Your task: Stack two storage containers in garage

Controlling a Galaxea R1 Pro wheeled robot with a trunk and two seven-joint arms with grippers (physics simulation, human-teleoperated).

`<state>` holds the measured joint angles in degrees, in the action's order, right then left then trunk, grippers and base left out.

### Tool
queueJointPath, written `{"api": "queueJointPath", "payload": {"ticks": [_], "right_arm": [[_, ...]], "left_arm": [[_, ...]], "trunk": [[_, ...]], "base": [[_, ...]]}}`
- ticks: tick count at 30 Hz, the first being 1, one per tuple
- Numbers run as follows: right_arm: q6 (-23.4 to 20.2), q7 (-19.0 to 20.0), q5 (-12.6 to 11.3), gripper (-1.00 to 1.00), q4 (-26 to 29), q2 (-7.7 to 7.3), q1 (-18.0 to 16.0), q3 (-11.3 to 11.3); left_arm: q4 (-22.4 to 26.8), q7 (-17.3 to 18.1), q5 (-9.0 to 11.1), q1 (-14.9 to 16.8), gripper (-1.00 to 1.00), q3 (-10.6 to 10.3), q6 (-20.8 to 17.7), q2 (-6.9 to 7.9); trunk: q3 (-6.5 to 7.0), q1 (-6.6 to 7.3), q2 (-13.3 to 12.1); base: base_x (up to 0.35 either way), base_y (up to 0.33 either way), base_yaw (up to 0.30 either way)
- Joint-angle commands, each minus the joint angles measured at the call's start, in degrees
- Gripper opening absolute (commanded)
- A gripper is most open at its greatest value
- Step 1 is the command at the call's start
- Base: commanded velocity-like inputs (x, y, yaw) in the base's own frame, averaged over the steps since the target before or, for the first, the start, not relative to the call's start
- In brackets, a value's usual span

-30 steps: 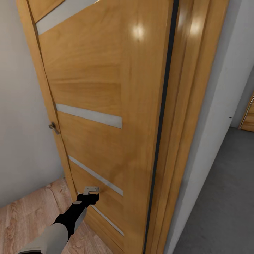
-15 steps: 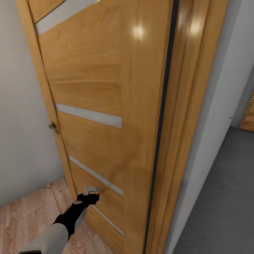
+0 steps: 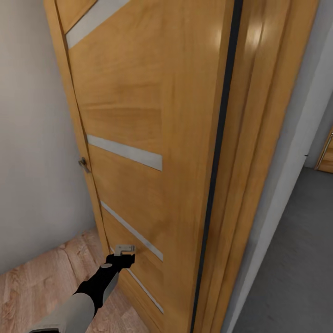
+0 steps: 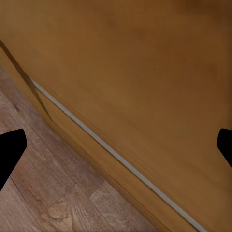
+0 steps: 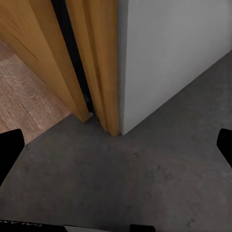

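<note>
A wooden door with pale glass strips stands open against its frame, close ahead. Light plank flooring lies on the left; the dark grey floor opens to the right. The left gripper sits near the door's lower panel, fingers apparently spread and empty. The right gripper hangs spread wide over the concrete.

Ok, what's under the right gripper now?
Dark grey floor lies under the right gripper, whose fingertips sit wide apart with nothing between them. Ahead stand the door frame and a white wall, with wood planks beyond. No containers visible here.
</note>
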<state>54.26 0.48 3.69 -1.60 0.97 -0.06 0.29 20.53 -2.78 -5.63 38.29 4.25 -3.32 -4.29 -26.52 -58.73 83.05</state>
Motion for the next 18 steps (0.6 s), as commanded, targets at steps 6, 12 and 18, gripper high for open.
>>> {"api": "queueJointPath", "payload": {"ticks": [6, 12, 18], "right_arm": [[0.22, 0.10, 0.09, 1.00, -0.07, 0.00, -0.03, -0.03], [0.23, 0.08, 0.09, 1.00, -0.07, 0.00, -0.03, -0.03], [0.16, 0.14, 0.09, 1.00, -0.07, 0.00, -0.03, -0.03]], "left_arm": [[0.21, 0.40, 0.00, 0.03, 1.00, 0.14, -0.29, -3.36], [0.22, 0.41, 0.00, 0.03, 1.00, 0.14, -0.29, -3.36], [0.20, 0.40, 0.00, 0.03, 1.00, 0.14, -0.29, -3.36]], "trunk": [[-0.03, 0.00, 0.03], [-0.03, 0.00, 0.03], [-0.03, 0.00, 0.03]], "base": [[0.002, 0.000, 0.000], [0.000, 0.000, 0.000], [0.000, 0.000, 0.000]]}}
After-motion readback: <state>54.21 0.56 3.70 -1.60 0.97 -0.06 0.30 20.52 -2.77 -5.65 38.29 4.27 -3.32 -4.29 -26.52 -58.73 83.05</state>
